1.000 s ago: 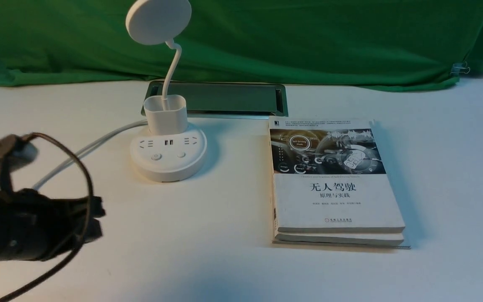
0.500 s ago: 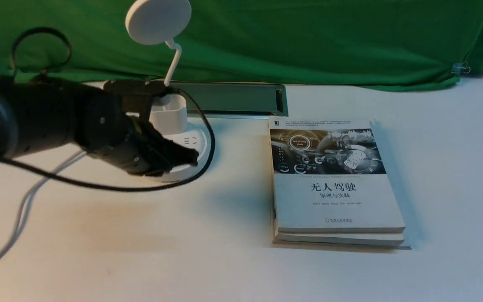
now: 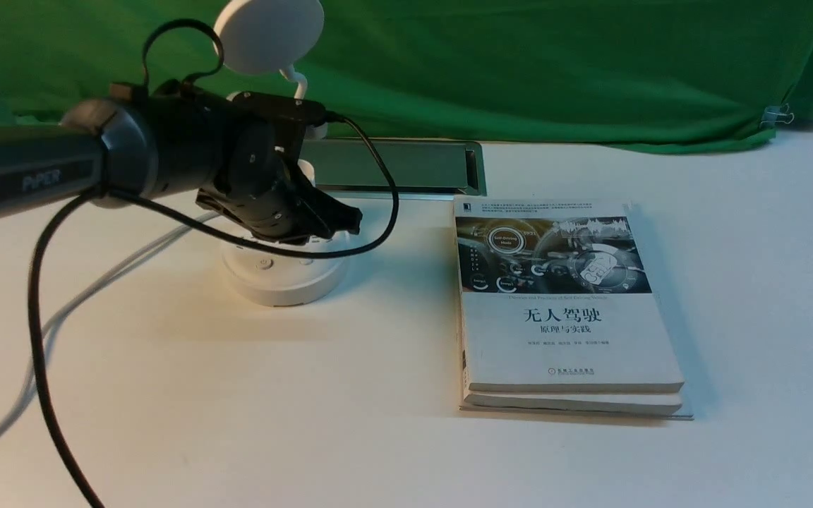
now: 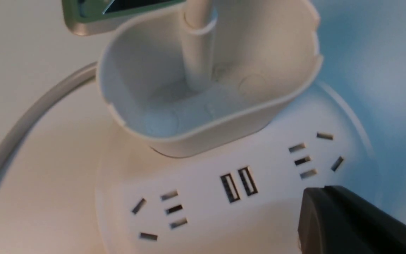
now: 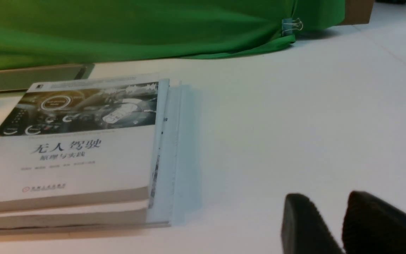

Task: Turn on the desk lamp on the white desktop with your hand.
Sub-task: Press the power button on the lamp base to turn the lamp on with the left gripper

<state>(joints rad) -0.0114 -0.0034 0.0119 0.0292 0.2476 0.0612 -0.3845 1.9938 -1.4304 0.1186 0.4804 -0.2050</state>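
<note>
White desktop (image 3: 406,451), with green cloth (image 3: 555,77) behind, across top of frame. Lamp (image 3: 270,39) at upper left of frame, upright, no glow seen on its head; judged off. Left gripper (image 4: 324,190) above base (image 3: 283,286), fingers drawn together, nothing held. Contact with base: cannot tell. Right gripper (image 5: 328,195) parted slightly, empty, well apart from lamp.

Next, judged: lower tips onto one button. Risks:
1. Miss. Tips apparently nearer sockets than power button (image 3: 264,264); descent from here likely to strike flat plastic.
2. Wrong button. Second button (image 3: 306,262) just beside; could be pressed by mistake through small sideways error.
3. Knock. Wrist close to neck (image 3: 299,83) and cup (image 4: 203,123); could tip or twist lamp if swung carelessly.
4. Slide. Slanted push might shift base instead of clicking.
5. Snag. Black cable (image 3: 38,310) looped across front of base; could drag on its edge
</note>
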